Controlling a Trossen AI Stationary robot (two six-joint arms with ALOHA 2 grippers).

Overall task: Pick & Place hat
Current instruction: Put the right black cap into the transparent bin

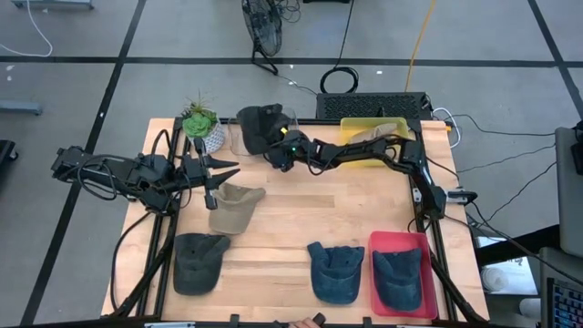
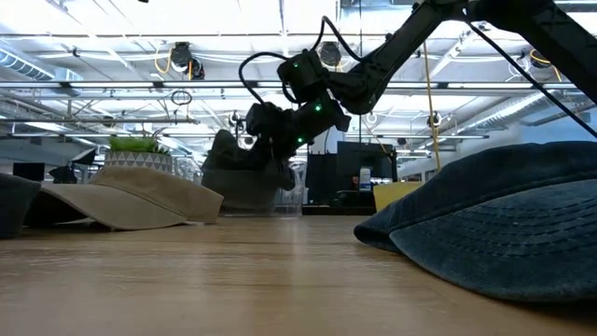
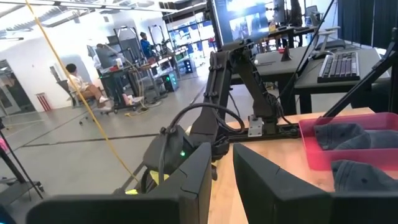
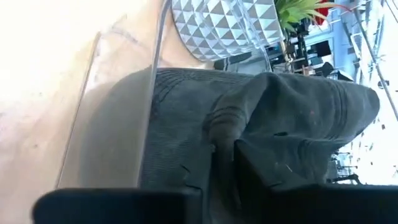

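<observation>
High view: the right gripper is being held at the far-left part of the table, its arm stretched across from the right edge. A dark hat is being pinched between its jaws, over a clear bin that is standing just right of the potted plant. In the right wrist view the hat is seen bunched against the fingers, with the bin's clear wall in front of it and the patterned plant pot beyond. In the low view the hat is seen hanging from the gripper with its lower part down inside the bin.

The left gripper is being held at the left side, jaws spread and nothing between them, just far of a tan hat lying flat on the table. Near edge, left to right: a dark grey hat, a blue hat, and another blue hat lying in a red tray. A yellow bin is sitting at the far edge, partly covered by the right arm.
</observation>
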